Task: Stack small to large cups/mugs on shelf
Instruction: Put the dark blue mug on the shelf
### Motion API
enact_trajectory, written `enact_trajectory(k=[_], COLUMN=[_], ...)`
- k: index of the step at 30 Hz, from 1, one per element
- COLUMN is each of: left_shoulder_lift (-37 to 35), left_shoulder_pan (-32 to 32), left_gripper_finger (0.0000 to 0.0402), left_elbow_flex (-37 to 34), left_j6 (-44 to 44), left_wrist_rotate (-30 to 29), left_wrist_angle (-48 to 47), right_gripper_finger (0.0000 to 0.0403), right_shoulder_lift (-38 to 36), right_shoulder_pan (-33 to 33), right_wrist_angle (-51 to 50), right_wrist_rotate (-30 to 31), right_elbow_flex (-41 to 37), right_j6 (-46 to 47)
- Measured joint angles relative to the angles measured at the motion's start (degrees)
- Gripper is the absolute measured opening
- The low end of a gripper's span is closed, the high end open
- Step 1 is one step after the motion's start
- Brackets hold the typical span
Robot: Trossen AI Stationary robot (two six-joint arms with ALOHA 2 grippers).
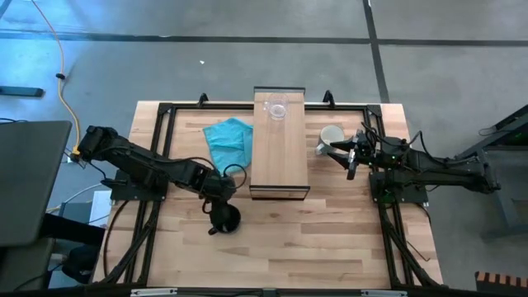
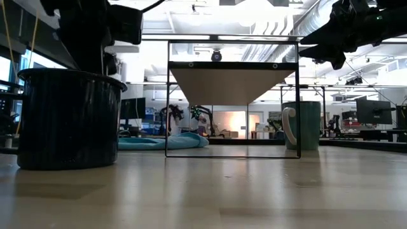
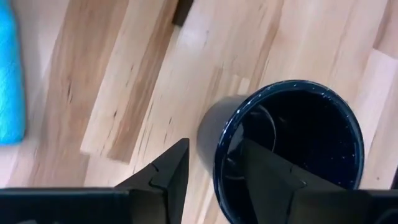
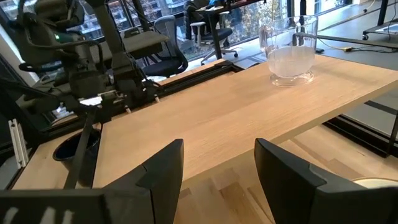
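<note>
Even, bright light fills the overhead view; the pale wooden bench (image 1: pixel 330 223) shows only soft, short shadows beside the long light-wood shelf (image 1: pixel 280 144). In the low view the room is backlit: ceiling lamps blow out to white, so the round dark speckled mug (image 2: pixel 68 119) and the arms above read nearly as silhouettes, and the bench surface close to the lens is blurred, with a faint shadow under the mug. In the left wrist view the mug's glossy inner wall (image 3: pixel 292 134) carries curved reflections, and the dark fingers (image 3: pixel 168 171) are soft. In the right wrist view daylight from the windows behind brightens the small clear glass cup (image 4: pixel 289 50).
</note>
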Motion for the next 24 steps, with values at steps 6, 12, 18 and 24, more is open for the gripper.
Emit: enact_trajectory(k=[6,12,18,24], left_shoulder_lift=[0.00,0.00,0.00,0.00], left_shoulder_pan=[0.00,-0.02,-0.02,-0.02], left_gripper_finger=[0.0136,0.0136,0.0136,0.0136], left_elbow_flex=[2.16,2.24,2.24,2.24], left_j6=[-7.35,-14.75,-19.79,-23.05], left_wrist_rotate=[-0.04,0.38,4.25,6.58], left_wrist_angle=[-6.57,-10.77,-11.07,-11.05], right_gripper_finger=[0.0188,0.0188,0.0188,0.0188], right_shoulder_lift=[0.00,-0.01,-0.01,-0.02], right_shoulder_pan=[0.01,0.00,0.00,0.00], right_wrist_angle=[-0.02,-0.15,-0.45,-1.23], right_wrist_rotate=[-0.02,-0.02,-0.07,-0.28], right_elbow_flex=[0.00,0.00,0.00,0.00], right_j6=[0.00,0.00,-0.02,-0.02])
